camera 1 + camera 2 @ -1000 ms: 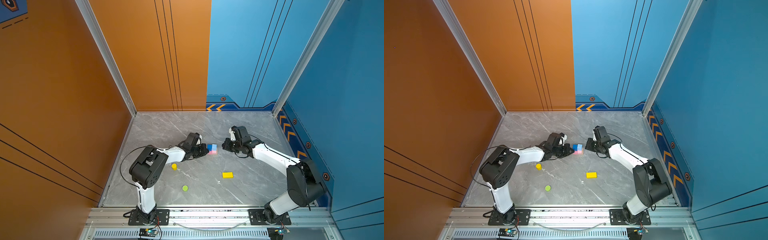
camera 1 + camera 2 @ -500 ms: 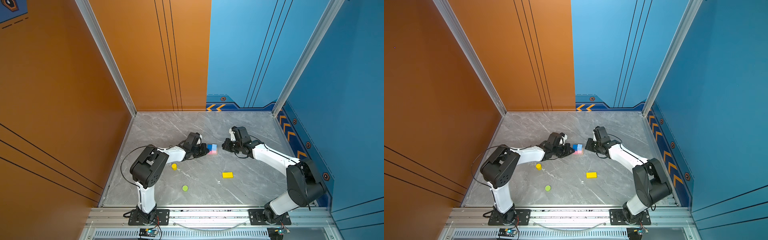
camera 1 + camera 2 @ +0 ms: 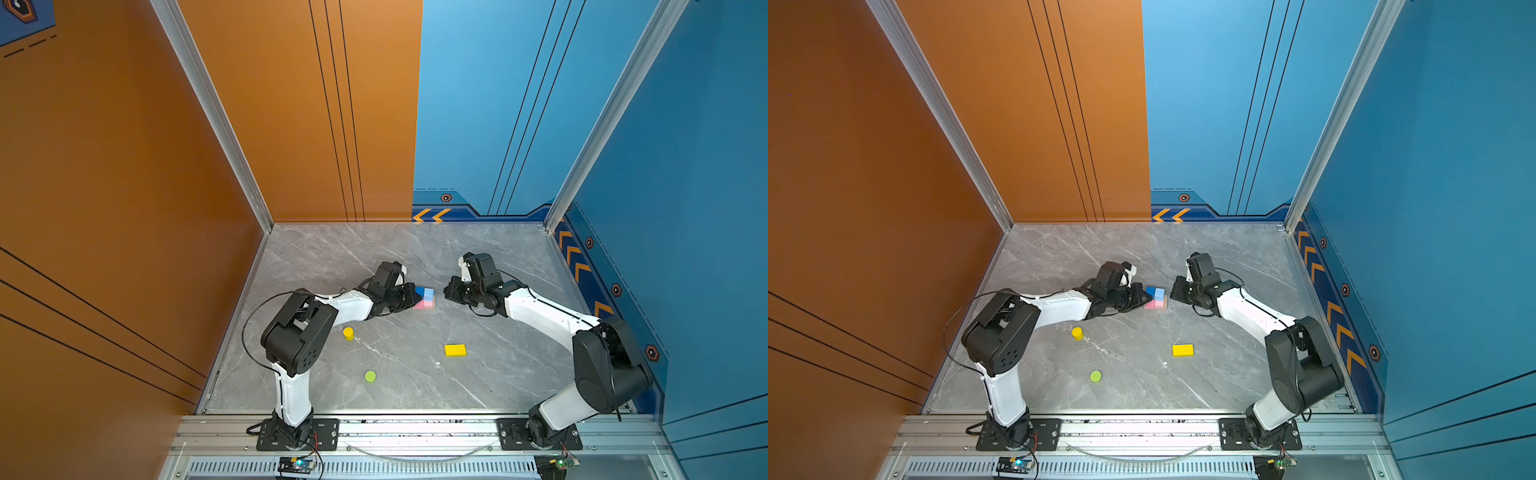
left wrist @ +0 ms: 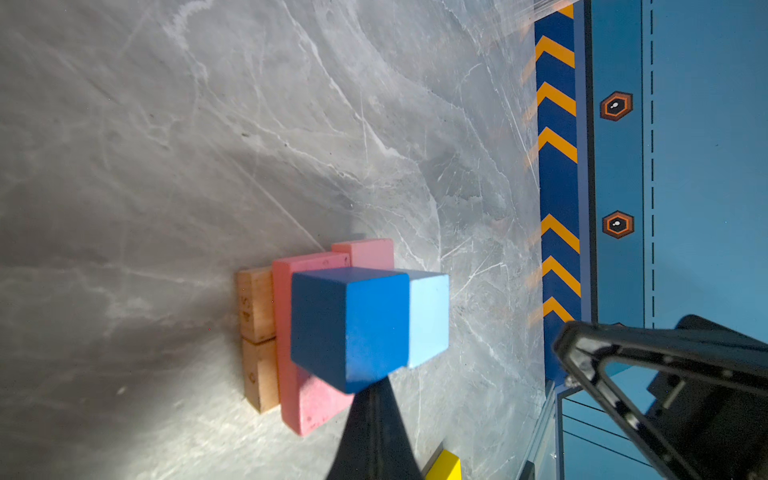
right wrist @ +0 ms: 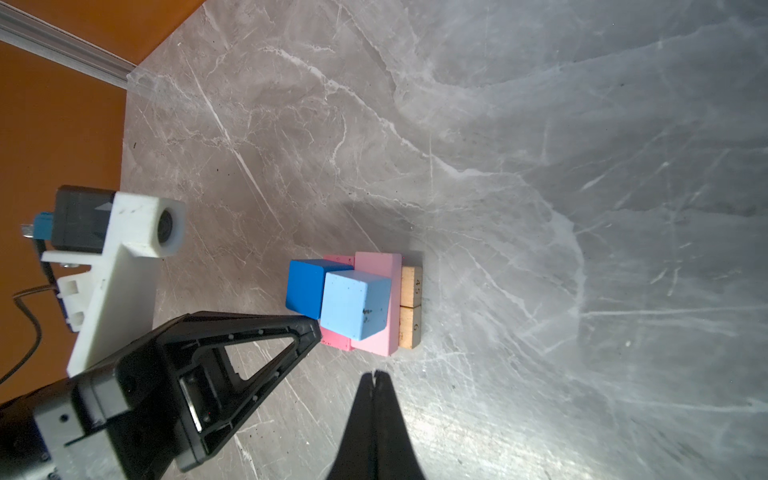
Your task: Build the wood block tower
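While pinched shut and empty either side of tower (image 3: pixel 425 297), fetch lower-centre yellow brick (image 3: pixel 455 350), lying left-right, with nearer right hand (image 3: pixel 447 291), not left hand (image 3: pixel 412 297).

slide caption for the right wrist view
Shut right claw facing the tower: tan planks, pink bars, dark-blue cube and light-blue cube on top, left claw beside it.

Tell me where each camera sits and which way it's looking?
Both top views: high at the front, looking down on the table; left arm and right arm whole, tower between left gripper and right gripper.
Left wrist: on the left arm, looking past its shut gripper at the dark-blue cube; right gripper beyond.
Right wrist: on the right arm, looking past its shut gripper at the light-blue cube; left gripper and its camera alongside.
Shared: both wrist views see the tower from opposite sides.
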